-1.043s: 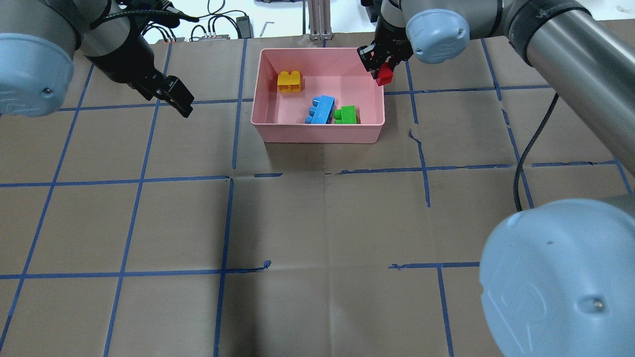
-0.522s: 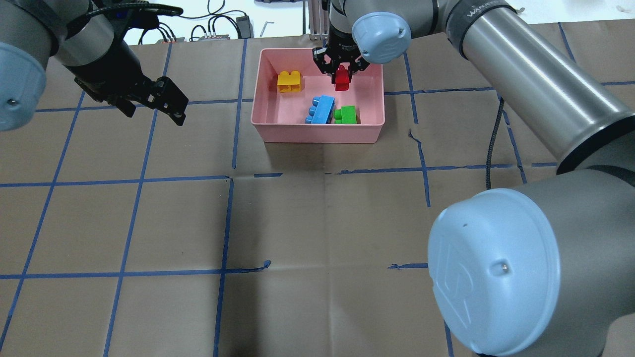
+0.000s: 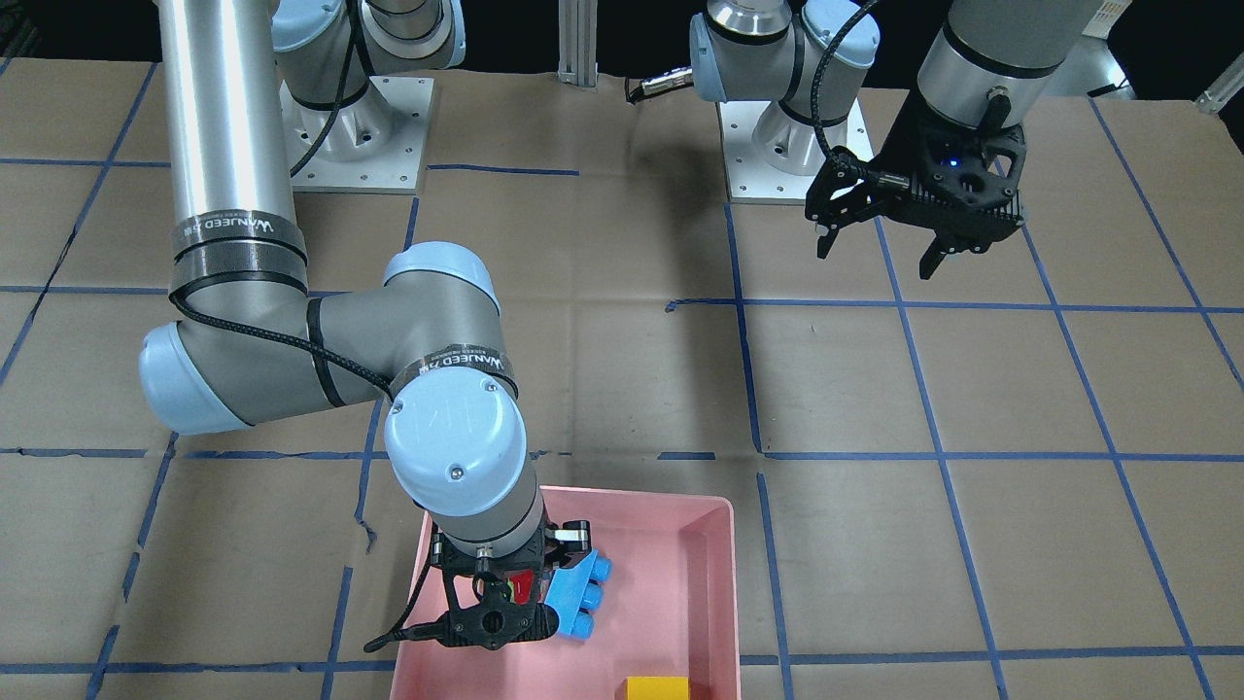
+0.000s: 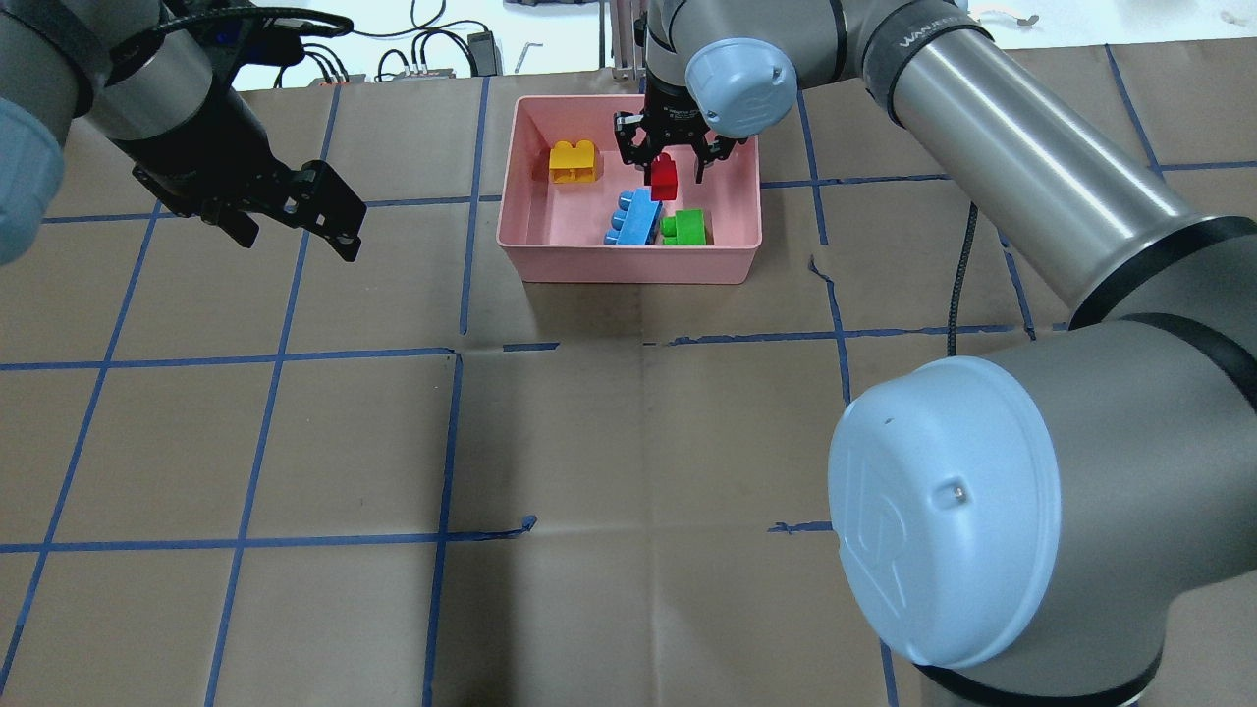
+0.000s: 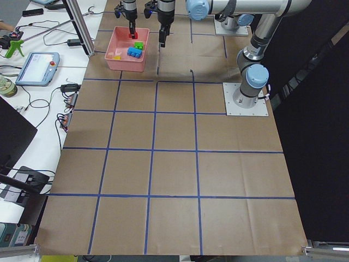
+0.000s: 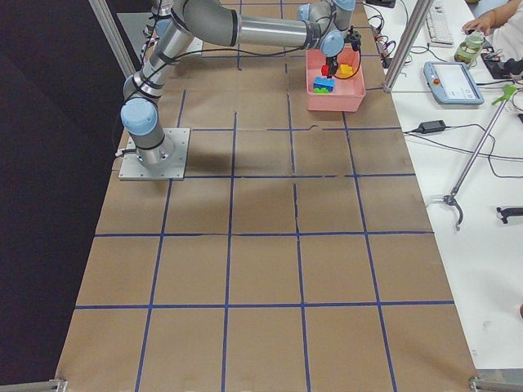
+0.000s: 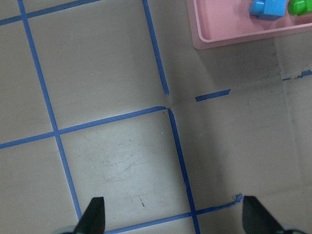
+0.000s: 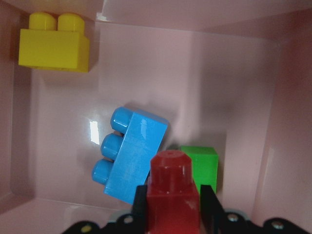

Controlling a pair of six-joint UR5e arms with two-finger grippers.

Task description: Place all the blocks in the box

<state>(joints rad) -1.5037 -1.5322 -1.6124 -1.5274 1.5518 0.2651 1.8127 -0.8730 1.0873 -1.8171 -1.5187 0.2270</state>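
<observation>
The pink box point(image 4: 628, 261) stands at the table's far middle. In it lie the yellow block point(image 4: 574, 162), the light-blue block point(image 4: 633, 216) and the green block point(image 4: 687, 228). My right gripper point(image 4: 665, 179) is inside the box, letting go of the red block point(image 4: 665, 181), just above the blue and green ones. The right wrist view shows the red block point(image 8: 170, 195) between the fingers, over the blue block point(image 8: 131, 156) and the green block point(image 8: 202, 163), with the yellow block point(image 8: 53, 46) farther off. My left gripper point(image 4: 295, 231) is open and empty, above the table left of the box.
Brown paper with a blue tape grid point(image 4: 447, 442) covers the table. Cables and small devices point(image 4: 432, 59) lie past the far edge. The left wrist view shows the box corner point(image 7: 234, 34) and bare paper between the open fingers.
My right gripper carried the red block left from the box's far right corner to over the box, then lowered it toward the blue and green blocks. The left gripper shifted slightly.
</observation>
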